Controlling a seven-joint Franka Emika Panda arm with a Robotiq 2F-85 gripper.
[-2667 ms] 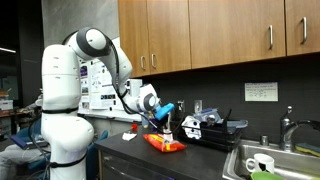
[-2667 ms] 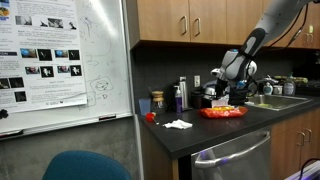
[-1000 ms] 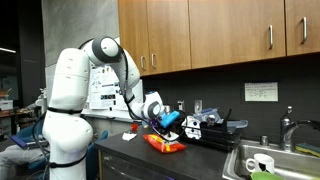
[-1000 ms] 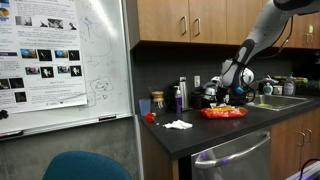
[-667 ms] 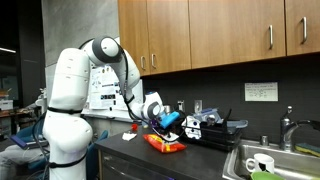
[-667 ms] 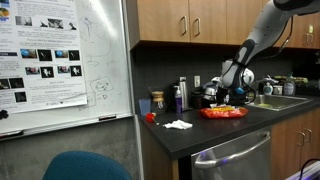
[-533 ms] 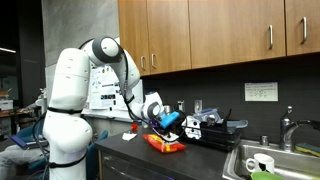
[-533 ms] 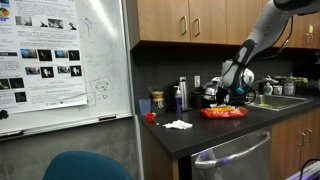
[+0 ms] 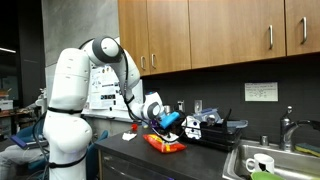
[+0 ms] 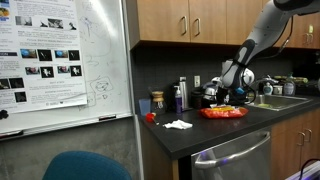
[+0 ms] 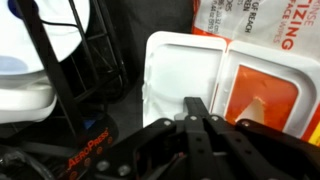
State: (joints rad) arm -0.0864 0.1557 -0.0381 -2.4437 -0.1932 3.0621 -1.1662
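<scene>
jaws closed, nothing between; over orange wipes pack [image 11: 190, 70]; black rack [image 9: 222, 130] just beside

White arm [image 9: 70, 80] (black jaws).

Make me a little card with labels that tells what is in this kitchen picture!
Place: dark counter under wooden cabinets
Robot: white arm, bent down over the counter
Hand: looks shut, nothing seen in it
Nearest thing: orange and white packet, lying flat right below the hand
Beside it: black wire rack with white dishes
Also there: sink, white cloth, whiteboard
</scene>
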